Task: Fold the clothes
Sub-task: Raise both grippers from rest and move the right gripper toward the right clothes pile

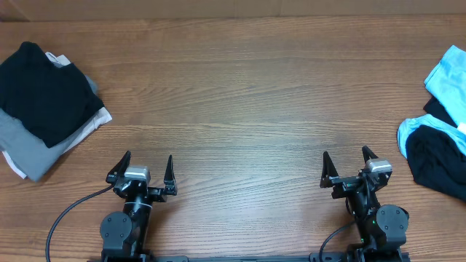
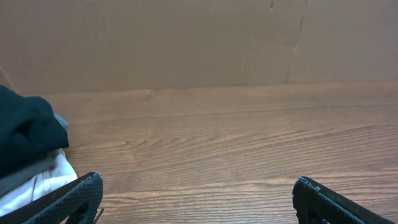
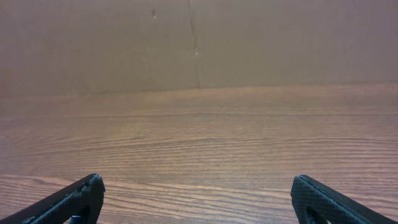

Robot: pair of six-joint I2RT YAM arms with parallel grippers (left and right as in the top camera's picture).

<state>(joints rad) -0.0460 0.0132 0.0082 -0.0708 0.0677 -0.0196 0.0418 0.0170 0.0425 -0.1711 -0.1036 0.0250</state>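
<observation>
A stack of folded clothes [image 1: 45,109], black on top of grey and white, lies at the table's left edge; its corner shows in the left wrist view [image 2: 28,143]. A loose heap of light blue and black clothes [image 1: 440,135] lies at the right edge. My left gripper [image 1: 145,171] is open and empty near the front edge, right of the stack; its fingers show in the left wrist view [image 2: 198,190]. My right gripper [image 1: 348,169] is open and empty near the front edge, left of the heap; its fingers show in the right wrist view [image 3: 198,190].
The wooden table [image 1: 240,94] spans the view. A brown cardboard wall [image 2: 186,37] stands along its far edge, also in the right wrist view [image 3: 199,37]. A black cable [image 1: 69,215] runs from the left gripper.
</observation>
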